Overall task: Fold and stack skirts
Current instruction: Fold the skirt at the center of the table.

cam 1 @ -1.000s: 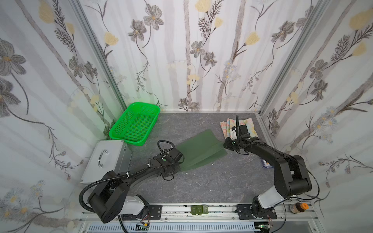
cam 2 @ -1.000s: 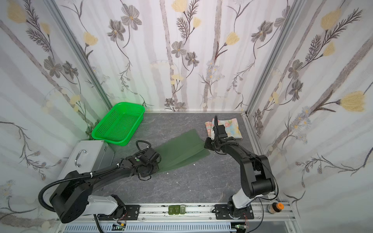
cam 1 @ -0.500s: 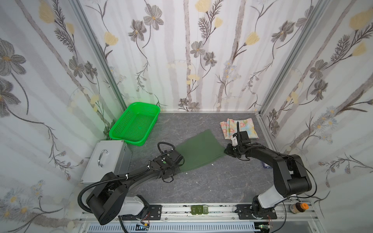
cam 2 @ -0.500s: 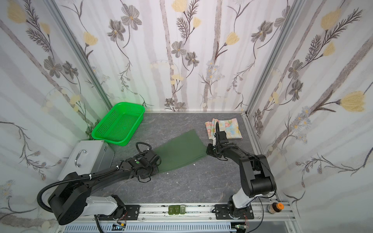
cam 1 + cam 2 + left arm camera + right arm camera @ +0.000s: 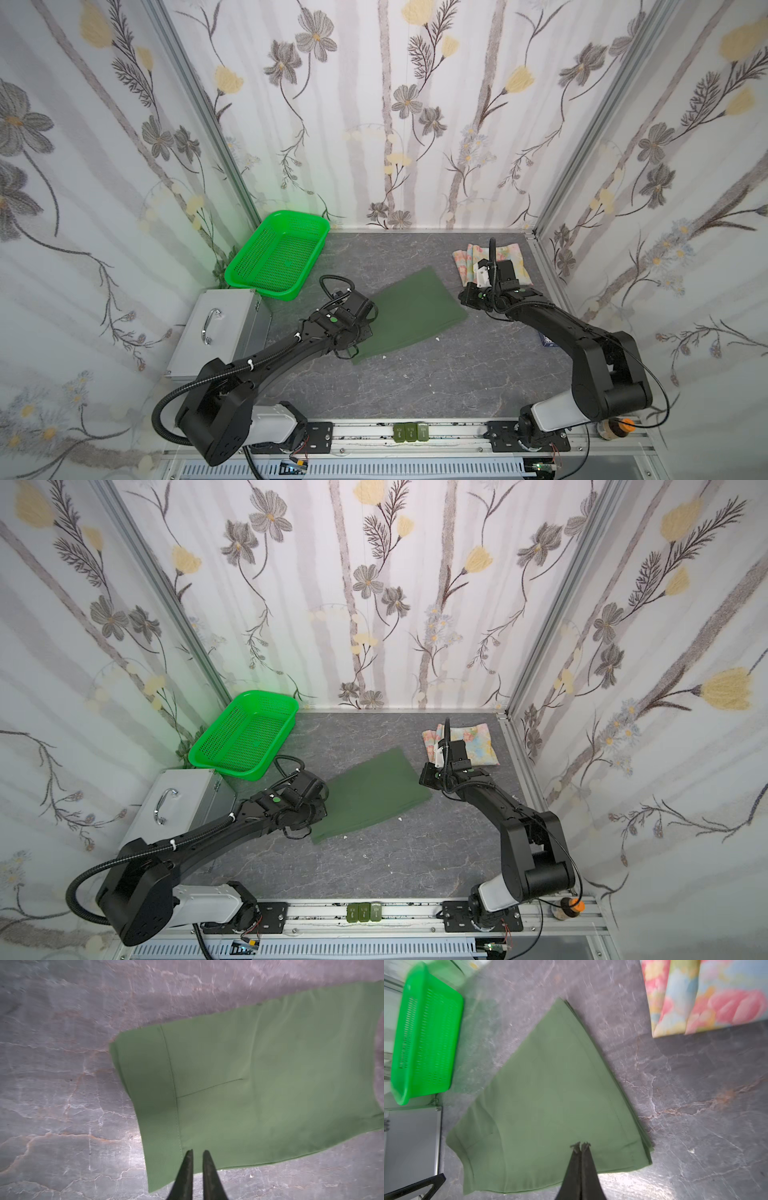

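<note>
In both top views the dark green skirt (image 5: 409, 316) (image 5: 374, 791) lies spread flat on the grey table (image 5: 436, 374), between my two arms. The flowered skirt (image 5: 511, 251) sits folded in the far right corner, apart from the green one. My left pincer (image 5: 361, 332) hangs over the green skirt's near left end and my right pincer (image 5: 464, 300) over its right corner. A bright green basket (image 5: 297, 214) stands at the far left, with a metal case (image 5: 220, 328) just in front of it. From my left wrist, the left pincer (image 5: 197, 1152) is drawn narrow, only a slit between its tips, and points at the waistband end of the green skirt (image 5: 259, 1084), close to the cloth's edge. From my right wrist, the right pincer (image 5: 580, 1145) is pressed closed, its tips over the hem end of the green skirt (image 5: 550, 1105). I cannot tell whether they touch the cloth. The flowered skirt (image 5: 706, 997) lies beyond, off to one side, and the basket (image 5: 425, 1039) at the other.
</note>
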`<state>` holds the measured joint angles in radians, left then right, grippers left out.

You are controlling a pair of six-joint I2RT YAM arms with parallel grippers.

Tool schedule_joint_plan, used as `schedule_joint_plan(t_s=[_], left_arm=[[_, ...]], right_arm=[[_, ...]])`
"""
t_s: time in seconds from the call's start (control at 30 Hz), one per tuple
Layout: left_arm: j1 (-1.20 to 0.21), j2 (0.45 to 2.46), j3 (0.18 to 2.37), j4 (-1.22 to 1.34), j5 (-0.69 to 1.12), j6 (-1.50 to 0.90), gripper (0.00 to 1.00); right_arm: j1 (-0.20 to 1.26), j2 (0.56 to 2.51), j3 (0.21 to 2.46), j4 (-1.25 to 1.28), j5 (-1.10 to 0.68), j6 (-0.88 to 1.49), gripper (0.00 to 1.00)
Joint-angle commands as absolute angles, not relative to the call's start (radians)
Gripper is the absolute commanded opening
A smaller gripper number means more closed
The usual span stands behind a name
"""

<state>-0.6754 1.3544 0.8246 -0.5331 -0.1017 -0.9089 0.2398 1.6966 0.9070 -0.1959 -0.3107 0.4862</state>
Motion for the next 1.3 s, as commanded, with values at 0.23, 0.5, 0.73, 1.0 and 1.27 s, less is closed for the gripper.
schedule_joint_plan(t_s=[0.23,0.5,0.73,1.0,1.27], left_arm=[[-0.700,1.379,0.657,-0.487,-0.013,-0.966,0.00],[-0.704,1.369,0.565,-0.471,0.017,-1.015,0.00],[-0.677,1.263,0.611,-0.484,0.011,-1.056,0.39],[-0.557,1.113,0.619,-0.525,-0.036,-1.083,0.76],[-0.532,1.246,0.663,-0.472,-0.099,-0.986,0.68]], right_arm=[[0.248,1.833,0.867,-0.091,-0.322,0.491,0.00],[0.249,1.846,0.819,-0.064,-0.310,0.505,0.00],[0.249,1.776,0.834,-0.129,-0.316,0.503,0.00],[0.249,1.742,1.030,-0.228,-0.323,0.448,0.19],[0.230,1.909,1.115,-0.179,-0.353,0.436,0.20]])
